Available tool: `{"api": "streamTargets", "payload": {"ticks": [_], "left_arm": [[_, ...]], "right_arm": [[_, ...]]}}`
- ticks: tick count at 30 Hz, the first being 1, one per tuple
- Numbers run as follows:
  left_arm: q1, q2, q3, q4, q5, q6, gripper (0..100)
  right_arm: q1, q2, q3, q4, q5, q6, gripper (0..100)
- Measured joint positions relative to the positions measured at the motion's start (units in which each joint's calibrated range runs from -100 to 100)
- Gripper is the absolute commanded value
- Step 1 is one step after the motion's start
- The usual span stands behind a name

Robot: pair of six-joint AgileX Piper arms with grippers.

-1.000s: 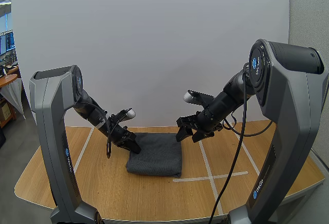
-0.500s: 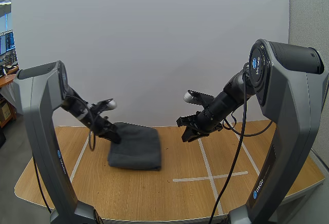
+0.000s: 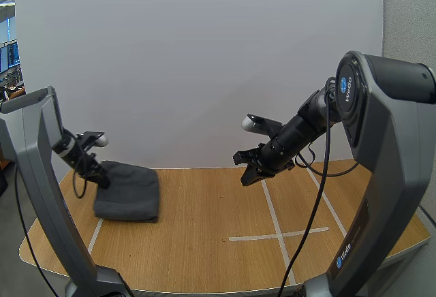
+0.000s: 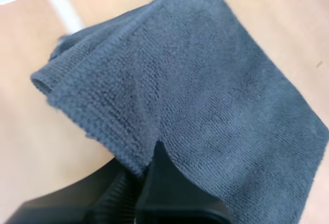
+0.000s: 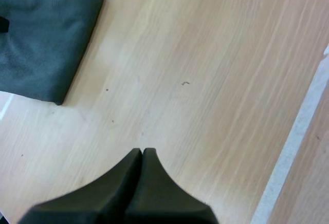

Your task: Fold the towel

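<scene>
- The left claw (image 3: 103, 181) is clamping down on the towel (image 3: 129, 191) at its far left edge, low to the surface (image 3: 204, 249).
- In the left wrist view, the left claw (image 4: 149, 175) is pinching the towel's hemmed edge (image 4: 205, 90): one black finger is lying on top of the cloth, and the ribbed one is sitting underneath it.
- The towel is dark grey and folded into a thick rectangle. It is lying flat at the left end of the wooden surface, with its layered edges showing near the grip.
- The right claw (image 3: 247, 177) is hovering in the air above the middle of the surface, near a white tape line (image 3: 276, 236) and well apart from the towel.
- In the right wrist view, the right claw (image 5: 142, 153) is showing its fingers pressed together as one dark wedge, with nothing between them. It is pointing at bare wood, with the folded towel (image 5: 41, 39) lying farther off and the tape line (image 5: 293, 147) running beside it.
</scene>
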Motion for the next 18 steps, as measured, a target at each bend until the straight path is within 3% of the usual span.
{"api": "streamTargets", "payload": {"ticks": [3,7,10,18], "left_arm": [[2.15,0.0,-1.8,1.3,0.0,1.8,0],[3.71,0.0,-3.5,1.6,0.0,2.8,0],[5.99,0.0,-6.0,1.6,0.0,4.5,0],[9.1,2.5,-13.7,1.8,0.3,7.3,0]], "right_arm": [[0.0,-3.5,0.0,-0.4,0.7,0.0,0],[0.0,-7.6,0.0,-1.1,2.3,0.5,0],[0.0,-12.2,0.0,-1.9,4.2,2.0,0],[0.0,-21.4,0.0,-2.6,8.6,3.5,0]]}}
